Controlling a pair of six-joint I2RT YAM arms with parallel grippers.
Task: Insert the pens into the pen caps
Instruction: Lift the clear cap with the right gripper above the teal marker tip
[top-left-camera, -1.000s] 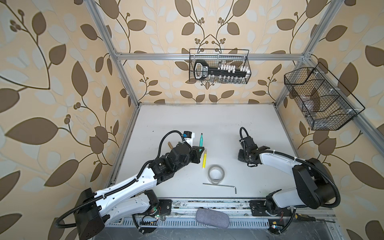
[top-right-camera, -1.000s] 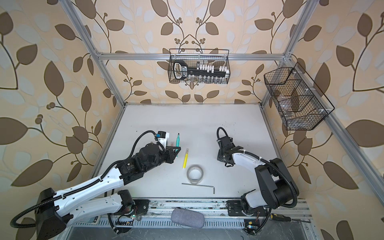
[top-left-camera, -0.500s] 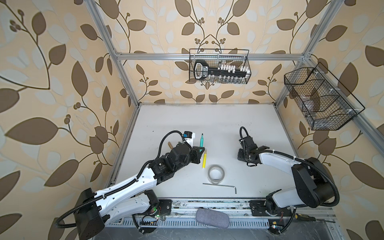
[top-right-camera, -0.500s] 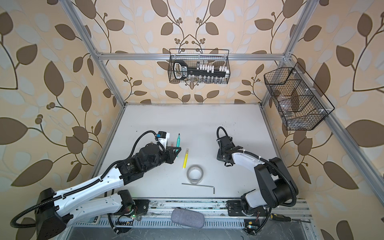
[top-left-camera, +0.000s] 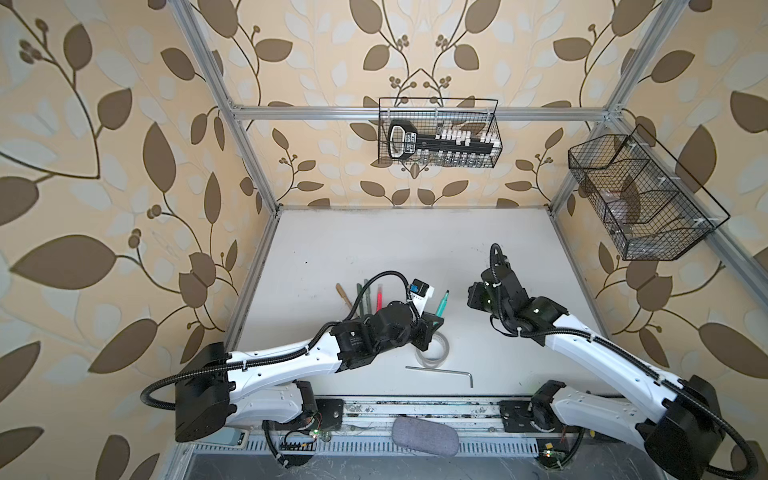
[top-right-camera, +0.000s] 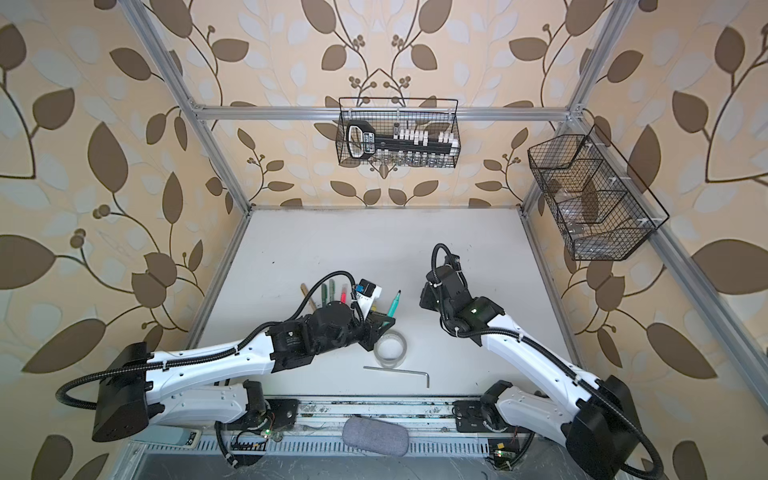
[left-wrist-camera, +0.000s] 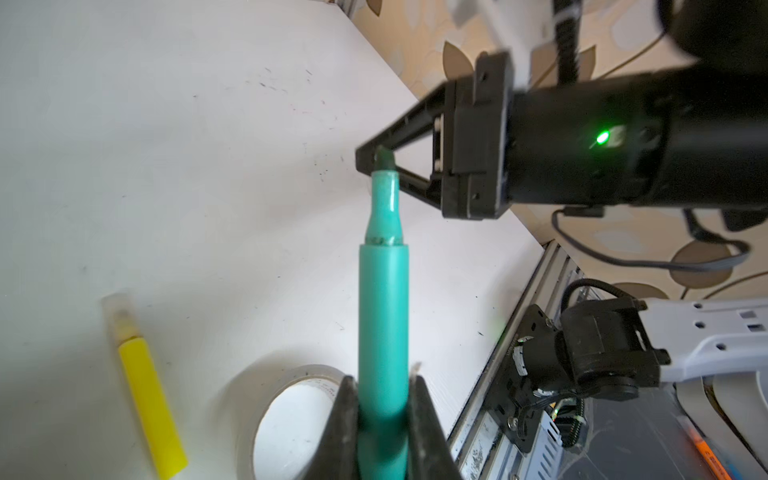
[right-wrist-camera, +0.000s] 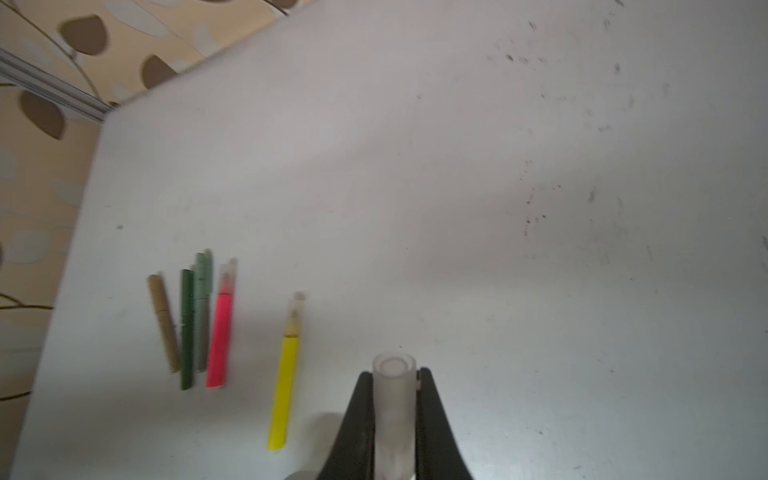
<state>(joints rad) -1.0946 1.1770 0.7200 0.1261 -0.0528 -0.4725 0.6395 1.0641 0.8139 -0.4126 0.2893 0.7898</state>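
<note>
My left gripper (left-wrist-camera: 383, 382) is shut on the barrel of an uncapped green marker (left-wrist-camera: 383, 307). In both top views the marker (top-left-camera: 441, 303) (top-right-camera: 393, 303) slants up and away from the gripper (top-left-camera: 434, 322). My right gripper (right-wrist-camera: 394, 374) is shut on a clear whitish pen cap (right-wrist-camera: 394, 399), open end outward. It hovers just right of the marker's tip (top-left-camera: 471, 297) (top-right-camera: 424, 297), a small gap apart. On the table lie capped tan (right-wrist-camera: 164, 324), dark green (right-wrist-camera: 187, 328), grey-green (right-wrist-camera: 202, 311), pink (right-wrist-camera: 220, 336) and yellow (right-wrist-camera: 286, 374) pens.
A roll of clear tape (top-left-camera: 432, 353) (left-wrist-camera: 291, 415) lies right under the left gripper. A silver hex key (top-left-camera: 440, 370) lies nearer the front edge. Wire baskets hang on the back wall (top-left-camera: 438, 133) and the right wall (top-left-camera: 640, 199).
The right gripper has shut on the clear cap and lifted it off the table toward the left. The left gripper has carried the green marker rightward, over the tape roll.
</note>
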